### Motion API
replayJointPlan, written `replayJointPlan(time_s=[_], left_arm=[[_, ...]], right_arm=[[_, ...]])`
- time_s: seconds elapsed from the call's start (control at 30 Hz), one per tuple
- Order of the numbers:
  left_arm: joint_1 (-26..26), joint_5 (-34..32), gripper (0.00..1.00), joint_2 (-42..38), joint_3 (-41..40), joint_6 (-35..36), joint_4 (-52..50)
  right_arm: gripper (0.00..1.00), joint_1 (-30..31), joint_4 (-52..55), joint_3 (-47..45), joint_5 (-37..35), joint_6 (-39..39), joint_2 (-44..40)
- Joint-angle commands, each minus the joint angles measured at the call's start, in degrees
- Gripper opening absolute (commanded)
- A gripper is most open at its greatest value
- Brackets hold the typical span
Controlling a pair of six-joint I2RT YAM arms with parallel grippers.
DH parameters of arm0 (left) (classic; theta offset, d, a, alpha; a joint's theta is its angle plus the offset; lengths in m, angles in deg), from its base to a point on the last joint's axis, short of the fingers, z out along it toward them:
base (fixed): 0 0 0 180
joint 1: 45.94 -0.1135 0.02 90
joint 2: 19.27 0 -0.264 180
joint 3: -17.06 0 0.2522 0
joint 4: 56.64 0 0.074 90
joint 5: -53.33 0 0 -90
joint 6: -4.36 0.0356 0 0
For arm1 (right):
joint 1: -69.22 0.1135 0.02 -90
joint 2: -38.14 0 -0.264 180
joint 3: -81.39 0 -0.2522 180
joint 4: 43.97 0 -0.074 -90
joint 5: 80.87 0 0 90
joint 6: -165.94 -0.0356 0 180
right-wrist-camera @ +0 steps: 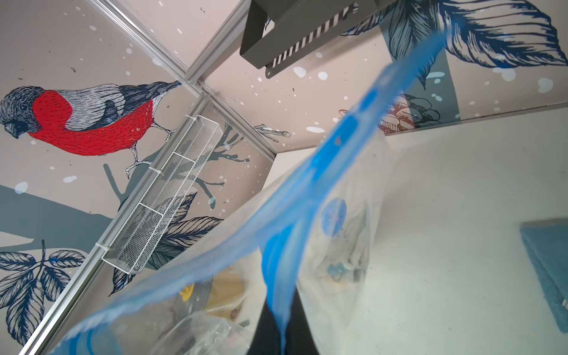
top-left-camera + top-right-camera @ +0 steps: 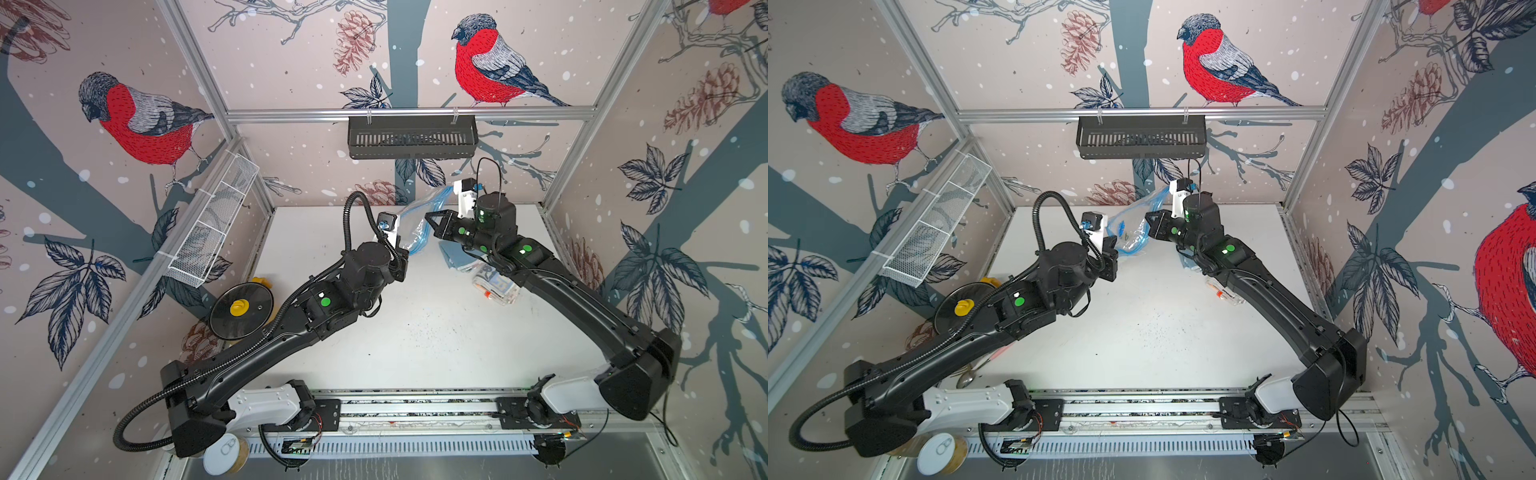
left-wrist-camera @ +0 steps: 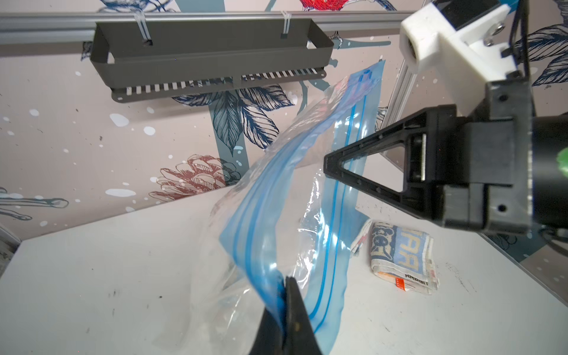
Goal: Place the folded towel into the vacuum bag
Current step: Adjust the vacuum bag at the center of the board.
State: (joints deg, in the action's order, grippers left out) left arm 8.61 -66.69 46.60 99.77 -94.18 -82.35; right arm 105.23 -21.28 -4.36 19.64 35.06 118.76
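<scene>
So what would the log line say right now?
left jaws: shut on vacuum bag | right jaws: same | bag: held up | folded towel: on table, outside bag

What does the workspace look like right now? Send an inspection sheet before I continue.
Surface: white table, dark specks mid-area.
Job's things: vacuum bag held up, mouth pulled apart; folded towel lying on the table, outside the bag.
Clutter: blue cloth, glass lid, tin can.
Grippers: left gripper and right gripper each shut on the vacuum bag.
Cables: corrugated hose looped over the left arm; thin cable above the right wrist.
Surroundings: black shelf, white mesh basket, bird-print walls.
</scene>
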Motion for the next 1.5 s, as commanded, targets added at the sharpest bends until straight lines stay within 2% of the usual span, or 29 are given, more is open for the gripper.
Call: replayJointPlan(time_s=[0.0, 0.13, 0.27, 0.4, 0.77, 1.0, 1.13, 1.47], left_arm=[[-0.1, -1.1, 0.00, -2.4, -1.3, 3.9, 5.2], [-0.1, -1.1, 0.00, -5.7, -4.9, 6.4, 10.0], [-0.1, -0.4, 0.00, -7.2, -8.2, 7.3, 14.4], [-0.1, -1.1, 0.00, -6.4, -7.2, 7.4, 13.6], [-0.2, -1.1, 0.00, -3.9, 1.4, 15.3, 12.0], [-0.1, 1.3, 0.00, -2.3, -0.7, 13.0, 11.0], [-0.1, 1.7, 0.00, -2.2, -0.1, 12.7, 11.1], [-0.1, 1.2, 0.00, -1.0, 1.6, 16.8, 12.0]], right_arm=[[0.01, 0.5, -0.1, 2.3, -3.2, 1.8, -0.8], [0.01, 1.3, 1.4, 6.3, -5.1, 3.8, 0.4], [0.01, 4.7, 2.7, 10.0, -8.8, 6.8, 1.8], [0.01, 7.2, 2.4, 10.2, -10.9, 8.0, 3.0], [0.01, 6.6, -4.4, -3.4, -14.3, 5.3, -3.2], [0.01, 4.3, -6.9, -10.1, -12.4, 3.4, -5.4], [0.01, 3.2, -7.7, -12.0, -11.0, 2.7, -4.9], [0.01, 3.0, -8.0, -11.1, -10.5, 2.9, -4.0]])
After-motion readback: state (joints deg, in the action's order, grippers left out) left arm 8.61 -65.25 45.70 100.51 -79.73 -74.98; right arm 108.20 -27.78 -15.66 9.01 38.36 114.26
